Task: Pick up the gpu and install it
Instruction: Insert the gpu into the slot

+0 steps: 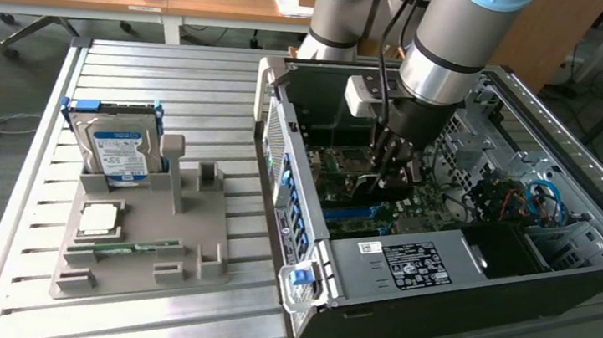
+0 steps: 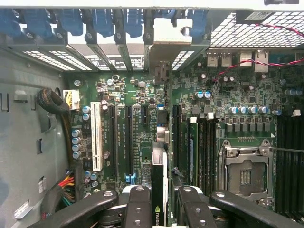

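**Gpu edge-on above the motherboard, held in the end effector**

Hidden items first. In the exterior view the arm's wrist covers most of the end effector (image 1: 391, 174) inside the open computer case (image 1: 471, 271), and we cannot make out the card's outline under it. In the wrist view the near end of the gpu (image 2: 159, 175) is cut off by the frame edge. The card's own body hides its lower edge, so we cannot tell whether that edge sits in a slot.

End effector: its fingers (image 2: 140, 204) stand one on each side of the gpu and are clamped against it.

Orientation: we see the gpu edge-on, as a thin blade. Its long axis runs from between the fingers toward the case's rear wall, parallel to the long black expansion slots (image 2: 128, 137) just beside it. The pale metal bracket (image 2: 166, 35) is at the rear-wall end, among the blue slot clips (image 2: 102, 21).

Elsewhere, on the slatted surface (image 1: 177, 72), well apart from the case, a hard drive (image 1: 118, 150) stands upright in a grey holder (image 1: 137, 236).
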